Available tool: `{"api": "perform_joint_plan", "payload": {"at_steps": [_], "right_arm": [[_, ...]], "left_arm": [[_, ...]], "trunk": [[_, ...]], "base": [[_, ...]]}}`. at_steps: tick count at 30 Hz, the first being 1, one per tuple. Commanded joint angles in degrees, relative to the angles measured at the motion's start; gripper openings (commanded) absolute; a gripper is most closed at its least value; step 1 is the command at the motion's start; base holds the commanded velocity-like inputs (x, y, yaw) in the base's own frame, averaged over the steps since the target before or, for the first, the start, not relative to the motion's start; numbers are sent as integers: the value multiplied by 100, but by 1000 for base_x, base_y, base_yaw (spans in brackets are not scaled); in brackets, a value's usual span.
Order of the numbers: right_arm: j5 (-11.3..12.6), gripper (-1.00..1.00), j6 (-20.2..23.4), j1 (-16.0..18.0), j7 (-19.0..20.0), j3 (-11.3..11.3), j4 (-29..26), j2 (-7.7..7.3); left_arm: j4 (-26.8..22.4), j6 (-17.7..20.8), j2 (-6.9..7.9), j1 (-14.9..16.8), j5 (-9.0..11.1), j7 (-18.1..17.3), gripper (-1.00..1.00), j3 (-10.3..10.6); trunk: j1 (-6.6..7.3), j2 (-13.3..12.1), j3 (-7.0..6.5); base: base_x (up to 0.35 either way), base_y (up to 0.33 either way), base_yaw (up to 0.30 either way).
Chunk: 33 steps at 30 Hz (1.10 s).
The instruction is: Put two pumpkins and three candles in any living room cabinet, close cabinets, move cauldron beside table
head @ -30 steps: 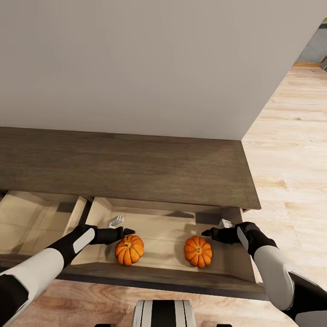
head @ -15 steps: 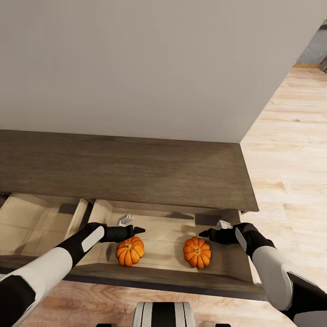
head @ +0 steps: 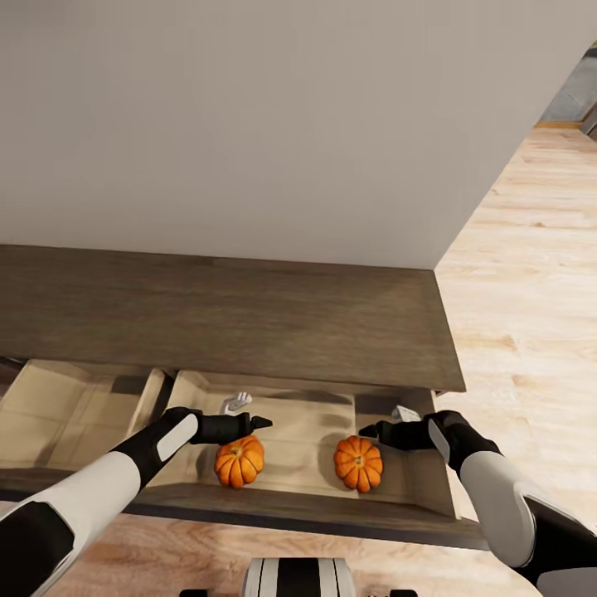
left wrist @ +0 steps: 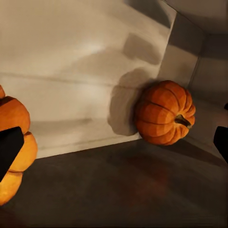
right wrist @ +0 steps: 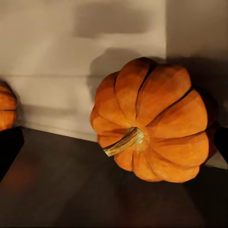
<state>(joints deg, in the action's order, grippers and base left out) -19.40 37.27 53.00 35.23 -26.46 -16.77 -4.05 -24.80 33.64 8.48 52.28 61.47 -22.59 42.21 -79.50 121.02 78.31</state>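
Note:
Two orange pumpkins lie in an open drawer of the dark brown cabinet (head: 232, 315), on its pale beige floor. The left pumpkin (head: 240, 461) sits just under my left gripper (head: 260, 423), which is open and holds nothing. Just right of and above the right pumpkin (head: 358, 463) is my right gripper (head: 367, 431), also open and holding nothing. The left wrist view shows the right pumpkin (left wrist: 164, 111) against the drawer's side wall, with the left pumpkin (left wrist: 14, 142) at the picture's edge. The right pumpkin (right wrist: 152, 118) is close in the right wrist view. No candles or cauldron are in view.
A second drawer (head: 66, 406) stands open to the left of the one with the pumpkins. The dark drawer front (head: 290, 506) runs between me and the pumpkins. A plain wall (head: 249, 124) rises behind the cabinet. Light wood floor (head: 531, 290) stretches to the right.
The head view has shifted slightly. My left gripper has moved right, over the left pumpkin. My right gripper has edged left. Both pumpkins still lie in the drawer.

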Motion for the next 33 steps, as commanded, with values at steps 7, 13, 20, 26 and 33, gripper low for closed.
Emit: {"api": "perform_joint_plan", "payload": {"at_steps": [7,13,20,26,33], "right_arm": [[-2,100,0,0,190,1,15,-13],[-2,100,7,0,194,1,15,-31],[-2,100,-4,0,267,1,2,-32],[-32,100,-17,0,1212,1,-54,-78],[-9,100,-11,-2,1600,1,-47,-313]], "left_arm": [[8,3,-5,-2,5,0,100,6],[10,3,-12,-4,5,0,100,6],[3,-8,-13,-6,1,-12,100,6],[-42,-43,0,-6,17,-52,100,6],[-84,-29,55,-7,16,-461,100,8]], "trunk": [[154,-282,-126],[286,-523,-234],[440,-804,-376],[572,-1044,-523],[725,-1325,-699]], "base": [[-204,108,0],[-168,96,0],[-9,5,-68],[0,0,-197],[0,0,-204]]}}
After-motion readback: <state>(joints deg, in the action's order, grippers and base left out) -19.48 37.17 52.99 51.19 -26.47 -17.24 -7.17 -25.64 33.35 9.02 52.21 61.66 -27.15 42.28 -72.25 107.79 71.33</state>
